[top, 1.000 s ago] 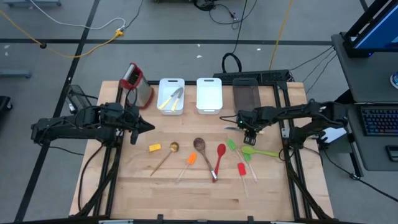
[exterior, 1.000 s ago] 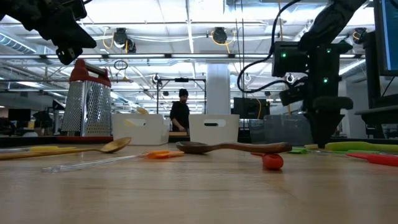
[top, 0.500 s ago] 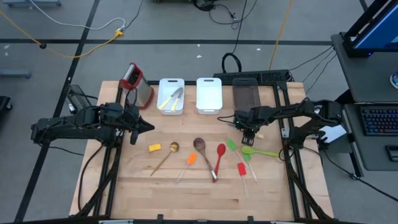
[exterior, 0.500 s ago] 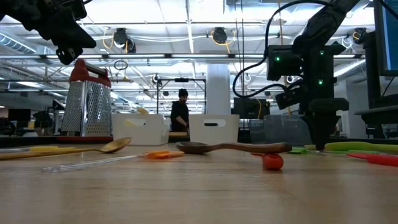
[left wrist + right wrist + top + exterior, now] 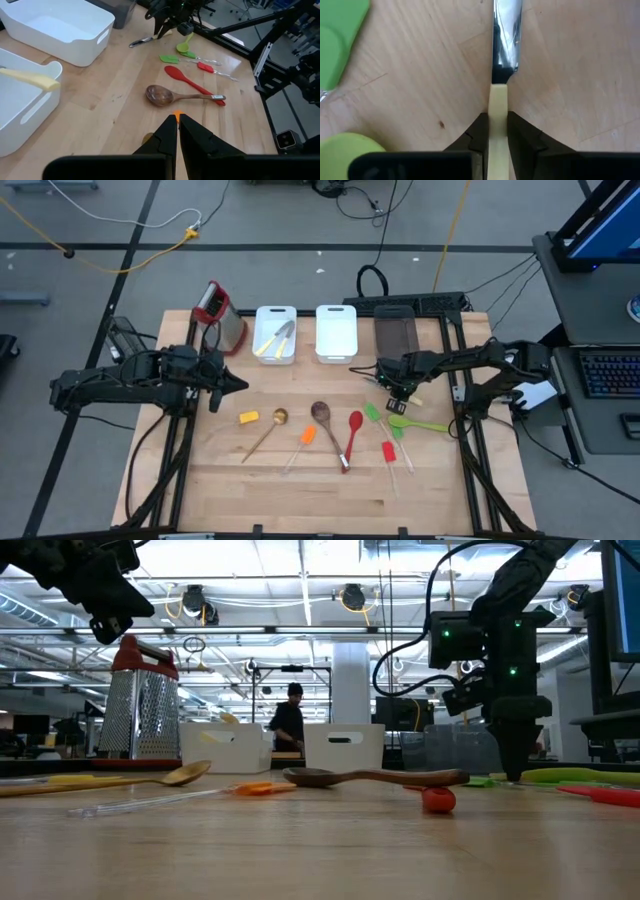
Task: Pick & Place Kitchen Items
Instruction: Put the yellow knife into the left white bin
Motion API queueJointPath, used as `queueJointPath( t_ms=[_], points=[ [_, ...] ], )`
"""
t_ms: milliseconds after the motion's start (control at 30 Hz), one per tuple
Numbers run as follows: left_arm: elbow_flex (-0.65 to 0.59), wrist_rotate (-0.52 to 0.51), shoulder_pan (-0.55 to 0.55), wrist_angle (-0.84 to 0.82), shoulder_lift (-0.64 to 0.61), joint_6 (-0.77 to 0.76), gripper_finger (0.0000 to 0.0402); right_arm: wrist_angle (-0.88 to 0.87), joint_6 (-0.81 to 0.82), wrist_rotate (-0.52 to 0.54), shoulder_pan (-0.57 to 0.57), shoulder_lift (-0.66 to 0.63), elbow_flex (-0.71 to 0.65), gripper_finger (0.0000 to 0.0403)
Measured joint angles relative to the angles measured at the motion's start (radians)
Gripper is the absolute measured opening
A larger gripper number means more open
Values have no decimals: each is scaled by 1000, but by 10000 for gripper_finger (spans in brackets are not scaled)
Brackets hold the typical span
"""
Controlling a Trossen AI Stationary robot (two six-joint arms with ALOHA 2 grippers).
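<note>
Down at the table, the right gripper (image 5: 494, 131) has its fingers pressed against both sides of the pale handle of a metal knife (image 5: 503, 45), whose blade lies flat on the wood straight ahead of the fingertips. Just beside it lie a green spatula (image 5: 337, 37) and a lime-green spoon (image 5: 347, 147). Farther off, the left gripper (image 5: 177, 129) hovers with fingers together, holding nothing, high above the left part of the table.

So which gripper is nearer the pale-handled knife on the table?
Right. The right gripper is closed on the pale-handled knife by its handle; the left gripper hangs shut across the table, near the grater.
</note>
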Motion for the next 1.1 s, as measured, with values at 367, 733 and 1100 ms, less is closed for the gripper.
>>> queueJointPath(
  t_ms=[367, 733, 1100],
  points=[
    [0, -9, 0, 0, 0, -11, 21, 17, 29, -3, -3, -144, -6, 38],
    [0, -10, 0, 0, 0, -32, 21, 54, 28, -206, 0, -268, -4, 38],
    [0, -12, 0, 128, 0, -63, 21, 468, 133, -465, 0, -341, -2, 38]
  ],
)
